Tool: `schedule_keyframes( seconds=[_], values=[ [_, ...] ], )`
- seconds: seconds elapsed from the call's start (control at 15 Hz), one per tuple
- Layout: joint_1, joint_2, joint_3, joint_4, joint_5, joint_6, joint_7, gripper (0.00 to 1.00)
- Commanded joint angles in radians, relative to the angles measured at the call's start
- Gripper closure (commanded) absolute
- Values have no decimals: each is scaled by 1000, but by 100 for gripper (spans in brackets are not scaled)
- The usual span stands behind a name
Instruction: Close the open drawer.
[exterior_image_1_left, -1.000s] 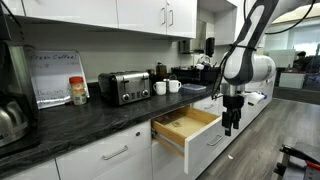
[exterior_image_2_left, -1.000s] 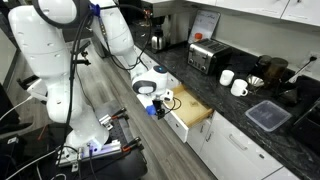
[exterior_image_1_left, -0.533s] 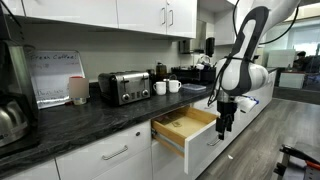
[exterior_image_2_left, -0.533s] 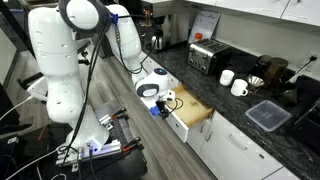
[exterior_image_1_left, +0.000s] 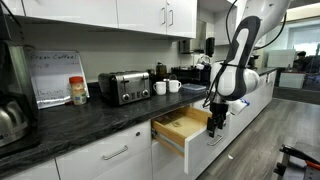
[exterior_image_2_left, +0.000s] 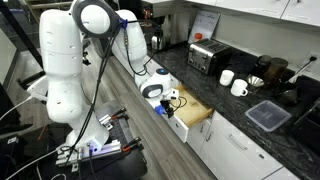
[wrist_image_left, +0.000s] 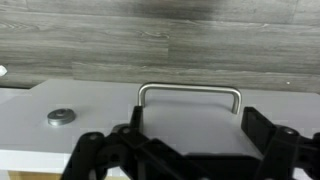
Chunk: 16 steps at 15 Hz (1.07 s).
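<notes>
**At the kitchen counter: drawer open, gripper moving at its front**

Along the dark counter (exterior_image_1_left: 60, 125) it's my big white arm (exterior_image_1_left: 240, 50) that stands out in both exterior views. It bends down from above toward the lower cabinets, and its pale body (exterior_image_2_left: 70, 60) stands on a dark cart.

White upper cabinets (exterior_image_1_left: 120, 12) run above the counter. The drawer (exterior_image_1_left: 185, 125) sits just under the counter edge, pulled well out. You can see the light wood box inside it, and the white front faces out to the floor. From above in an exterior view, the drawer (exterior_image_2_left: 190, 108) sticks out past the neighbouring white fronts.

On the counter behind it there's a chrome toaster (exterior_image_1_left: 124, 86), with two white mugs (exterior_image_1_left: 167, 87) beside it. Further along is a clear plastic container (exterior_image_2_left: 267, 115).

The gripper (exterior_image_1_left: 213, 122) hangs pointing down, right at the drawer's front, on the floor side. I honestly can't tell whether it's touching the front or just beside it.

On the wrist cam the gripper (wrist_image_left: 185, 140) has its fingers (wrist_image_left: 95, 145) spread wide apart with nothing between them. The silver bar handle (wrist_image_left: 190, 92) sits in the middle of that gap, just past the fingers. Left of the handle there's a small round metal disc (wrist_image_left: 60, 117) on the white front.
</notes>
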Motion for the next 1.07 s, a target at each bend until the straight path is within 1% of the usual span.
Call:
schedule_keyframes(
  seconds=[0.0,0.47,1.0],
  values=[
    [11,39,-20,40,-35,43,43,0],
    [22,85,-37,97,-39,91,61,0],
    [32,146,-33,187,-40,102,60,0]
  ],
)
